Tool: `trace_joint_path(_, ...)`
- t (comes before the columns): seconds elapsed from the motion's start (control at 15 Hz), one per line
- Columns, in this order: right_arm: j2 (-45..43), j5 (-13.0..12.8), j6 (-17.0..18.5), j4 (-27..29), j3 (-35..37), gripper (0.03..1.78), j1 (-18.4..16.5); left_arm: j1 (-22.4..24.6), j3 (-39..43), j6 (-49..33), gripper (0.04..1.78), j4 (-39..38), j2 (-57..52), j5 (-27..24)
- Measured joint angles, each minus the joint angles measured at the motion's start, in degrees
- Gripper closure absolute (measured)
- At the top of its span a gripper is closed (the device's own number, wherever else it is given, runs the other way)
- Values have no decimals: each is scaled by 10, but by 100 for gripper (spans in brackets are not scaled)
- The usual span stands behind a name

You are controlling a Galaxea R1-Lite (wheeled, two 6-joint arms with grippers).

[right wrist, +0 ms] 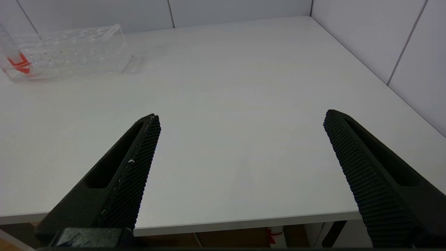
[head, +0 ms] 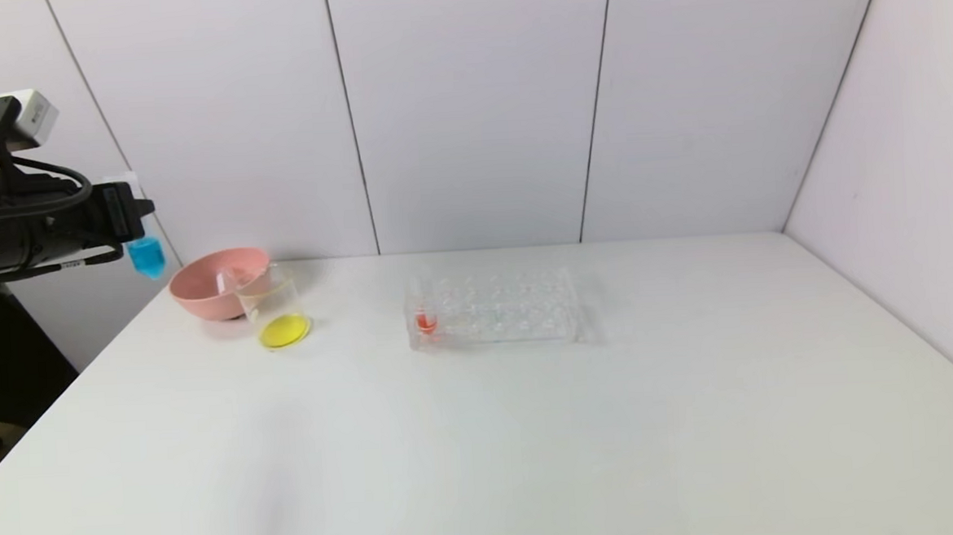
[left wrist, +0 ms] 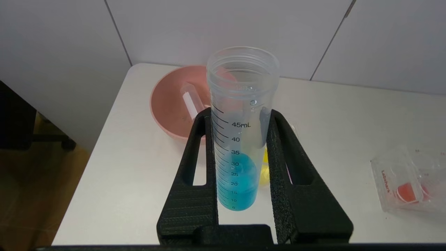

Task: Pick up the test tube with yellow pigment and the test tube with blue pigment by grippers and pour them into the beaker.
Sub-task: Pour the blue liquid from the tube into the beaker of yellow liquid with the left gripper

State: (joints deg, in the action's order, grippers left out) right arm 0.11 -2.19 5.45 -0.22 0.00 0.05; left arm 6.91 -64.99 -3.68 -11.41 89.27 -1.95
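Note:
My left gripper [head: 135, 212] is raised at the far left, above and left of the pink bowl, shut on the test tube with blue pigment [head: 147, 256]. In the left wrist view the gripper [left wrist: 240, 116] clamps the tube [left wrist: 238, 181] upright, mouth up, with blue liquid at its round tip. The beaker [head: 273, 311] stands on the table by the bowl with yellow liquid in its bottom; it shows behind a finger in the left wrist view [left wrist: 263, 169]. No tube with yellow liquid is in view. My right gripper [right wrist: 240, 118] is open and empty over the table's front edge.
A pink bowl [head: 201, 298] sits at the back left, with an empty clear tube [left wrist: 191, 101] lying in it. A clear tube rack [head: 519, 310] stands mid-table, holding a red-liquid tube [head: 425, 319]. Walls close the back and the right side.

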Motion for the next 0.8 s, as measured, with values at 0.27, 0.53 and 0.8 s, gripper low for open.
trace_joint_path(0.27,0,0,0,0,0,10,0,4,-18,7,138,21,12,0)
trace_joint_path(0.53,0,0,0,0,0,10,0,17,-78,48,138,93,28,-36)
trace_joint_path(0.8,0,0,0,0,0,10,0,55,-143,129,138,160,55,-143)
